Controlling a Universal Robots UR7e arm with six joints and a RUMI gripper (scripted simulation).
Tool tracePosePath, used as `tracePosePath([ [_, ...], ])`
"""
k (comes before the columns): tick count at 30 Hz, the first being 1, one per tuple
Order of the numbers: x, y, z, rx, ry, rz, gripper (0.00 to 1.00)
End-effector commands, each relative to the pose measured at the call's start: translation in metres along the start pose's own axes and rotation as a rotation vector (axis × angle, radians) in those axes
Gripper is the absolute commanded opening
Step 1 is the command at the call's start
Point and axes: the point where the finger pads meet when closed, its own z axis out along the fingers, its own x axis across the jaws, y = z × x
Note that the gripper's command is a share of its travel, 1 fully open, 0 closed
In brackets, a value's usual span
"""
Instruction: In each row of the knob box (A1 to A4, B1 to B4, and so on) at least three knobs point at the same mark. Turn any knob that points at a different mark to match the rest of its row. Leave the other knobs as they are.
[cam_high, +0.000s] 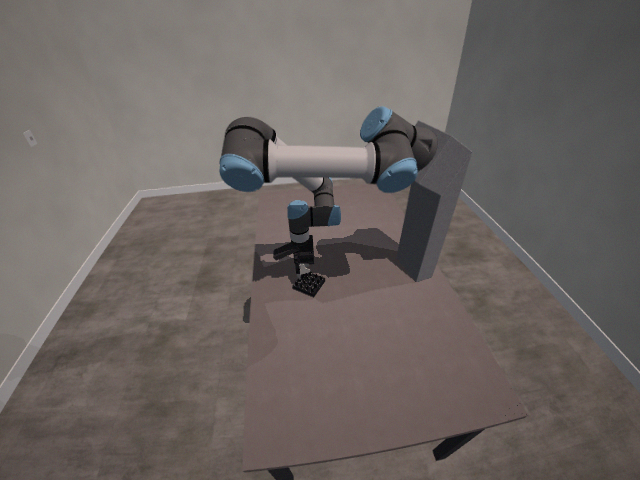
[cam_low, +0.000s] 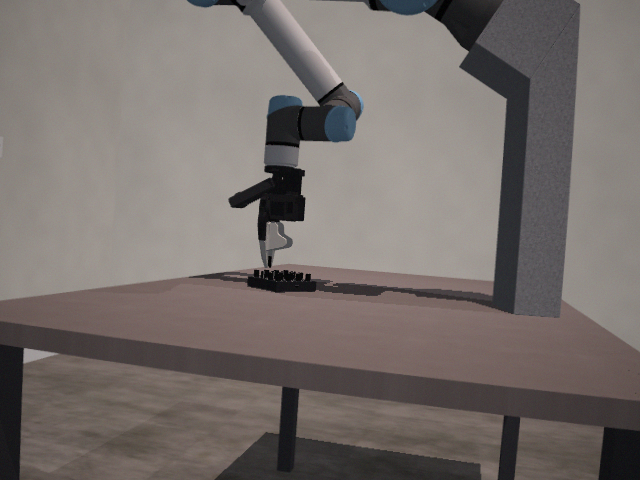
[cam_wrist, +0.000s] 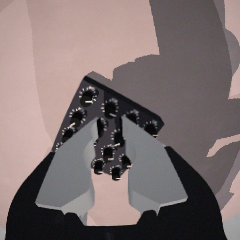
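Observation:
The black knob box (cam_high: 307, 284) lies on the table under the arm; it also shows in the exterior view (cam_low: 281, 280). In the wrist view the knob box (cam_wrist: 107, 130) is turned cornerwise and carries several black knobs with white marks; I cannot read which marks they point at. My gripper (cam_low: 267, 262) points straight down and hovers just above the box's left end, touching no knob. In the wrist view the gripper (cam_wrist: 112, 125) is almost shut, with only a narrow gap through which a few knobs show. Nothing is between the fingers. The fingers hide part of the box's near rows.
The grey mounting column (cam_high: 431, 206) of the arm stands on the table at the right behind the box. The arm's shadow (cam_wrist: 190, 75) falls across the table beside the box.

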Motion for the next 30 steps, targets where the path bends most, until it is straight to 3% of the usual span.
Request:
tracePosePath([
  [1, -0.0001, -0.0004, -0.0003, 0.001, 0.0, 0.0, 0.11],
  [30, -0.0001, -0.0047, -0.0003, 0.001, 0.0, 0.0, 0.11],
])
